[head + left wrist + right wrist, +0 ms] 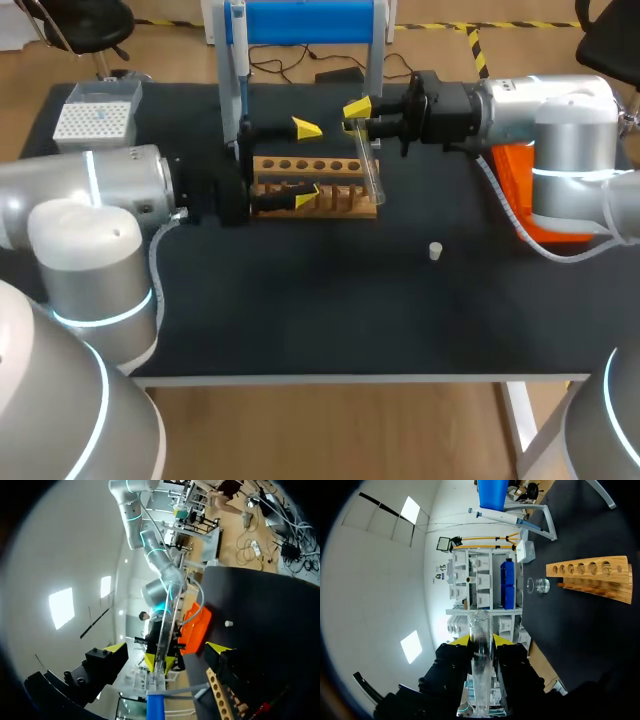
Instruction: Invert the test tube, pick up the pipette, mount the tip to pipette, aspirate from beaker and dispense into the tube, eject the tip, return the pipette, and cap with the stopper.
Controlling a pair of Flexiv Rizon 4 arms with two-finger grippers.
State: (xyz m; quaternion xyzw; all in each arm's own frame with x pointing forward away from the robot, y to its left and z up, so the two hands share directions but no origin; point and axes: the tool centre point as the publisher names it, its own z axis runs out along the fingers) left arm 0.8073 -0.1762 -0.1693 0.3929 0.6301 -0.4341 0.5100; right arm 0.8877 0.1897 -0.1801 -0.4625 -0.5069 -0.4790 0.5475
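**Head view.** Left gripper (308, 162), fingers spread wide and holding nothing, straddles the left part of one wooden rack (330, 200) near the middle of the desk's far edge. Right gripper (354, 116), closed narrowly on one clear tube (370, 170). The tube slants down over the rack's right end; contact with the rack cannot be judged. One white stopper (435, 251) stands alone toward the desk's right, well apart from the rack. One tip box (95, 120) sits at the far-left corner.

**Left wrist view.** Left gripper (169, 649) wide, empty. Ahead of it, the right gripper (160, 661) clamps the tube (164, 630). Rack (220, 700) beside one finger; stopper (228, 623) beyond.

**Right wrist view.** Right gripper (481, 640) pinches the tube (481, 672) between both fingers. Ahead lie the rack (587, 577), one beaker (538, 585) and one pipette (502, 518).
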